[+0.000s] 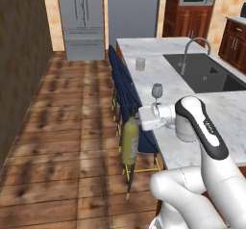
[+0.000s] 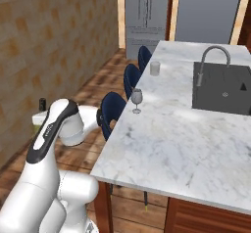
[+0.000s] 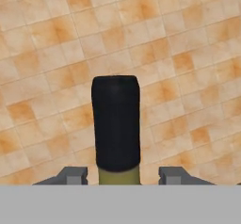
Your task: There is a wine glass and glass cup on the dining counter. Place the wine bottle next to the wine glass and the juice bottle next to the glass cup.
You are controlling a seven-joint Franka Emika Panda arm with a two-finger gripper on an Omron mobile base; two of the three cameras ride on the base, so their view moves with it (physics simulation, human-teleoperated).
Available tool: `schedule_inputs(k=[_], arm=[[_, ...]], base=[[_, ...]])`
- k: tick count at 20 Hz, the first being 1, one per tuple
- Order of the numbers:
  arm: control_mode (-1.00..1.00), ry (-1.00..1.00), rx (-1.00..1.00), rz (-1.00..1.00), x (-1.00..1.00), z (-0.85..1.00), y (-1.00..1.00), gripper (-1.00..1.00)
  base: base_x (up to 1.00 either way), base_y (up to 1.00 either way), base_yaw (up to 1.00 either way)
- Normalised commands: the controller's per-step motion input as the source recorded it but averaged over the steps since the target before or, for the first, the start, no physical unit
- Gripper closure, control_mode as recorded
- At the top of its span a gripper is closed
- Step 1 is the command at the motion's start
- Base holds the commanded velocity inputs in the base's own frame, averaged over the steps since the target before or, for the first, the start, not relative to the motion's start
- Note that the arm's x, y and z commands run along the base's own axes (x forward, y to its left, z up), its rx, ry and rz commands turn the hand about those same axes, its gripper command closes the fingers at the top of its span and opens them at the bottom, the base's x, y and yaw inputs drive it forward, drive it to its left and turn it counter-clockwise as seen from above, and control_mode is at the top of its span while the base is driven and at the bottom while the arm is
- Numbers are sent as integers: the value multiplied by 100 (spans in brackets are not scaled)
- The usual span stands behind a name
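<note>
Here my jaws are clamped on the neck of the wine bottle point(image 1: 129, 142), which hangs upright in the air just off the counter point(image 1: 226, 108) edge, beside the blue stools point(image 1: 126, 92). On the marble, the wine glass point(image 1: 157, 91) stands near that edge; the glass cup point(image 1: 140, 64) sits farther along, well apart.

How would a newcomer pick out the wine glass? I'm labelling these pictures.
Find the marble dining counter with the dark sink. Along its stool-side edge stands the wine glass, nearer the robot. Its rounded bowl and thin stem distinguish it from the stemless glass cup farther along.
</note>
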Motion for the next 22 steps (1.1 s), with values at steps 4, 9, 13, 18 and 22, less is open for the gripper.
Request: schedule_inputs(k=[4, 9, 13, 18, 22], arm=[[-100, -1, 0, -19, 28, 0, -19, 100], [-100, 0, 0, -14, 27, -2, -28, 100], [-100, 0, -3, -5, 24, -8, -40, 100], [-100, 0, 0, -1, 20, -11, -47, 100], [-100, 0, 0, 0, 9, -12, -48, 100]], base=[[0, 0, 0], [0, 0, 0], [0, 0, 0], [0, 0, 0], [0, 0, 0]])
